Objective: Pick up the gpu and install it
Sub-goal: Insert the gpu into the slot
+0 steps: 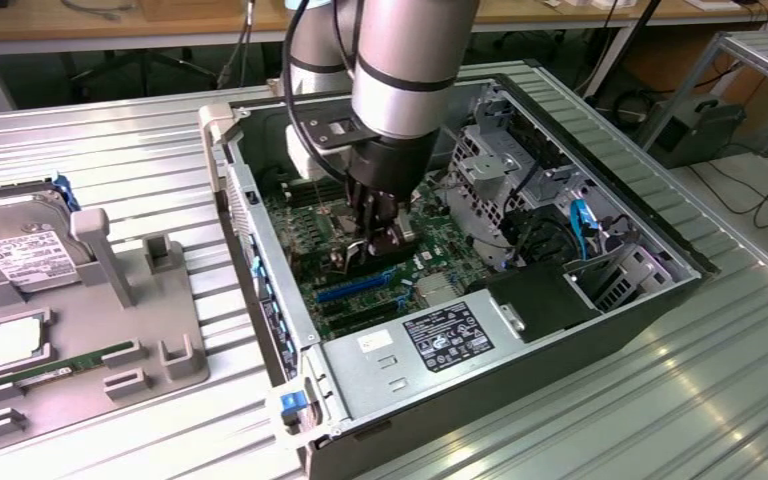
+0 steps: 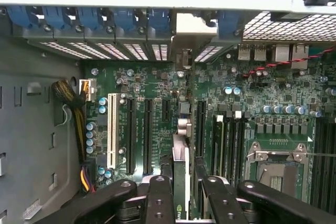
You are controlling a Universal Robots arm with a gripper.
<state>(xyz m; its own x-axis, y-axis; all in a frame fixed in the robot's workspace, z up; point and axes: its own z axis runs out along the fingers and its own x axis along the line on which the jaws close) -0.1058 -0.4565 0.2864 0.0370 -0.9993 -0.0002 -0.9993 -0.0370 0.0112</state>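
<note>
My gripper [image 1: 375,243] is lowered into the open computer case [image 1: 277,270], just above the green motherboard [image 1: 357,290]. It is shut on the gpu [image 2: 180,174], which stands on edge between the black fingers [image 2: 159,199] and appears in the wrist view as a thin strip. The card runs along a black expansion slot [image 2: 200,127] on the motherboard [image 2: 157,85]. Its silvery end bracket [image 2: 192,29] lies against the case's rear slot openings. The fan face is hidden.
A grey fixture tray [image 1: 157,340] at the exterior view's left carries a silver hard drive [image 1: 24,250], a green memory stick [image 1: 57,365] and a processor [image 1: 17,342]. Inside the case are a power supply [image 1: 444,335], a drive cage [image 1: 491,165] and the processor socket [image 2: 277,167].
</note>
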